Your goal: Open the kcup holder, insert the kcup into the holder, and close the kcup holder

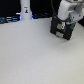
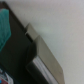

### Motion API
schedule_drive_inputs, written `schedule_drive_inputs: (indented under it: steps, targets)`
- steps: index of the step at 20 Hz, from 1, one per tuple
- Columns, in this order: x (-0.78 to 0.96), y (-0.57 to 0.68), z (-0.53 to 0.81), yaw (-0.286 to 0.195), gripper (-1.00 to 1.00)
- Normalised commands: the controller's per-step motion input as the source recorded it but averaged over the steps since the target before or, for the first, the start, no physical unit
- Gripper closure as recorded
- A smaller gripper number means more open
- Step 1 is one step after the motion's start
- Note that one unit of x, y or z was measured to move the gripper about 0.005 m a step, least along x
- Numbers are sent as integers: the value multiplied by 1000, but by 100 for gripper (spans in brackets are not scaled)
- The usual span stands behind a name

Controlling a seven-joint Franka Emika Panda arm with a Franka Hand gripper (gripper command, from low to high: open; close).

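Note:
The black kcup holder [image 1: 61, 30] stands at the back of the white table on the exterior view's right. My white-and-grey gripper [image 1: 67, 15] hangs right over its top, touching or nearly touching it; a white finger shows against the box's black front. In the wrist view the holder's black body [image 2: 22, 55] fills the near side, with a grey-beige flat part [image 2: 47, 57] sticking out along it. A blurred teal-green shape [image 2: 4, 27] at the picture's edge may be the kcup; I cannot tell whether it is held or resting. A small teal-green patch, likely the kcup, shows in the exterior view by my gripper.
A white bottle-like object [image 1: 25, 11] stands at the back on the exterior view's left, before a dark backdrop with blue lights. The white table [image 1: 35, 55] stretches in front of the holder.

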Motion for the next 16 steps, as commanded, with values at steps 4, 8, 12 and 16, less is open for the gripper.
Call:
schedule_drive_inputs:
  steps: [4, 8, 12, 16]
  targets:
    - [-738, 511, -5, 57, -100]
    - [-317, 376, 170, 24, -100]
    - [94, 107, 340, -10, -100]
    - [128, 26, 126, -28, -100]
